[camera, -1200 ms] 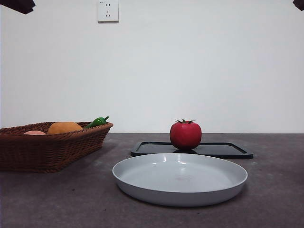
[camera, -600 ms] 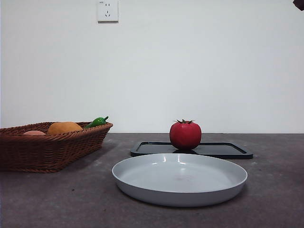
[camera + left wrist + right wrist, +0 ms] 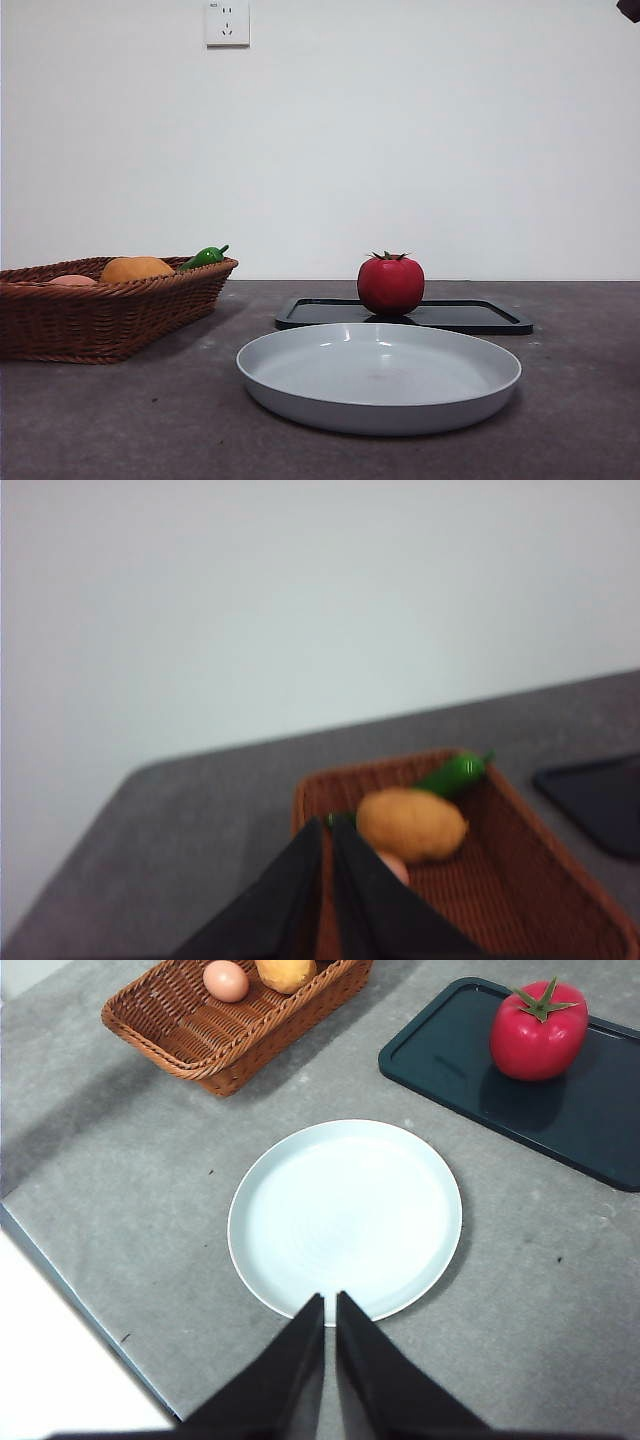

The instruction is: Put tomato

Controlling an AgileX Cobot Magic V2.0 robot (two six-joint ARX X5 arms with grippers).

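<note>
From the front we record one grey plate nearest on the bench, bare, and behind it one black tray carrying the single tomato, upright with its green calyx on top. One wicker basket stands well apart to the side, holding an orange fruit, a pale pink egg and a green pepper. The right gripper hangs short of the plate's rim, jaws clenched on nothing; the left gripper hangs short of the basket, jaws likewise clenched and empty. Only the right wrist view shows the pink egg whole.
</note>
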